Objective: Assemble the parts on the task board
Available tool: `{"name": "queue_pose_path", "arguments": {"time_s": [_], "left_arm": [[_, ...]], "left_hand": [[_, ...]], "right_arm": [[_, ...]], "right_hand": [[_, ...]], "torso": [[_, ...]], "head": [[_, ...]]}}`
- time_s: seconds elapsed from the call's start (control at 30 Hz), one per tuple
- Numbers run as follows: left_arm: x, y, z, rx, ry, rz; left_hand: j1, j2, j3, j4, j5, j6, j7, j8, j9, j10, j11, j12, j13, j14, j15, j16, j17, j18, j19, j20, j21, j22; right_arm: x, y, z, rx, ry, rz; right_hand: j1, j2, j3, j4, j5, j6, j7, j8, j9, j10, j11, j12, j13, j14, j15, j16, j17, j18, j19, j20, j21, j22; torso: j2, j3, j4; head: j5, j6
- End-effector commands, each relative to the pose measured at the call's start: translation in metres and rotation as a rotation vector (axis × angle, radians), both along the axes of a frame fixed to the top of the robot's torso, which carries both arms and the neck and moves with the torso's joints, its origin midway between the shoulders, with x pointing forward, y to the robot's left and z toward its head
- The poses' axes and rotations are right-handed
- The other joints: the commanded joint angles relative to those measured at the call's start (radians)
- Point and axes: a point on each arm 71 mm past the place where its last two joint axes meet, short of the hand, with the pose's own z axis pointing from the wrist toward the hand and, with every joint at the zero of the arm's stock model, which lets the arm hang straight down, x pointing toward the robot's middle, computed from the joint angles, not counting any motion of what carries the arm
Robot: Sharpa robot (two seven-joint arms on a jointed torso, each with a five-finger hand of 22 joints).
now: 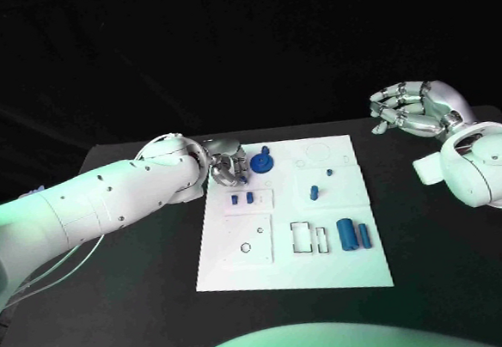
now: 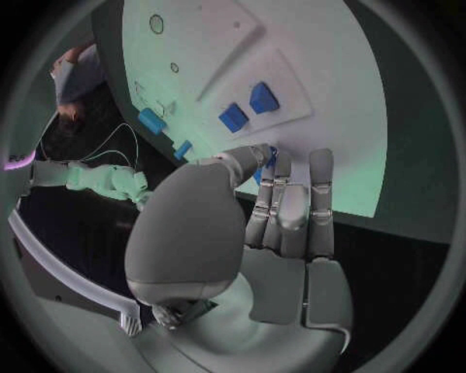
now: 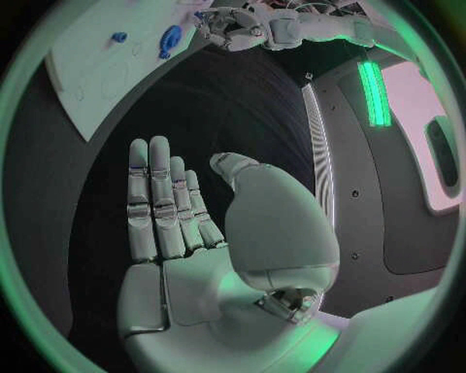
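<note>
Black table point(image 1: 119, 312) under the white task board point(image 1: 292, 276), both hands raised near its far end.

Left hand point(image 1: 227, 166) sits at the board's far left corner with its fingertips pinched on a small blue block. 2 small blue blocks point(image 1: 243, 199) lie just nearer the robot than this hand. Right hand point(image 1: 418, 110) hangs off the board's right edge, fingers point(image 3: 160, 203) partly curled, grasping nothing. 2 blue cylinders point(image 1: 353, 234) lie well apart from both hands.
</note>
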Motion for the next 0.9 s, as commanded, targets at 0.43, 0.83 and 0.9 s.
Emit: {"name": "queue_pose_path", "arguments": {"time_s": [0.43,0.83,0.9], "left_arm": [[-0.0020,-0.0028,-0.0033,0.010,0.014,-0.014],[-0.0010,-0.0032,-0.0010,-0.010,-0.014,-0.003],[-0.0009,-0.0036,-0.0008,-0.013,-0.017,-0.002]], "left_hand": [[-0.007,0.007,-0.007,-0.010,-0.004,0.019,0.000,-0.001,0.004,0.017,-0.005,-0.003,0.005,-0.004,-0.002,-0.001,0.005,0.013,0.002,-0.001,0.003,0.009],[-0.006,0.009,-0.011,-0.017,-0.004,0.033,-0.005,0.000,0.009,0.029,-0.010,0.000,0.011,0.000,-0.006,0.002,0.009,0.012,0.008,-0.004,0.006,0.016],[-0.006,0.010,-0.011,-0.018,-0.004,0.033,-0.005,0.000,0.009,0.029,-0.010,0.000,0.011,-0.001,-0.006,0.001,0.008,0.012,0.008,-0.004,0.007,0.017]], "right_arm": [[-0.0002,-0.0001,0.0000,0.000,-0.003,0.010],[-0.0001,-0.0003,-0.0004,0.000,-0.003,0.008],[-0.0001,-0.0002,-0.0007,0.000,-0.003,0.008]], "right_hand": [[0.001,0.008,-0.001,-0.004,0.007,-0.009,0.053,0.005,-0.001,-0.006,0.000,0.006,-0.001,0.006,0.003,-0.004,0.001,0.010,0.010,0.000,-0.003,-0.001],[0.001,0.008,-0.001,-0.004,0.007,-0.009,0.053,0.005,-0.001,-0.006,0.000,0.006,-0.001,0.006,0.003,-0.004,0.001,0.010,0.010,0.000,-0.003,-0.001],[0.001,0.008,-0.001,-0.004,0.007,-0.009,0.053,0.005,-0.001,-0.006,0.000,0.006,-0.001,0.006,0.003,-0.004,0.001,0.010,0.010,0.000,-0.003,-0.001]], "torso": [[0.000,-0.0003,0.0001],[0.000,-0.0009,0.0002],[0.001,-0.0008,0.0000]], "head": [[-0.002,-0.003],[-0.004,-0.001],[-0.004,-0.001]]}}
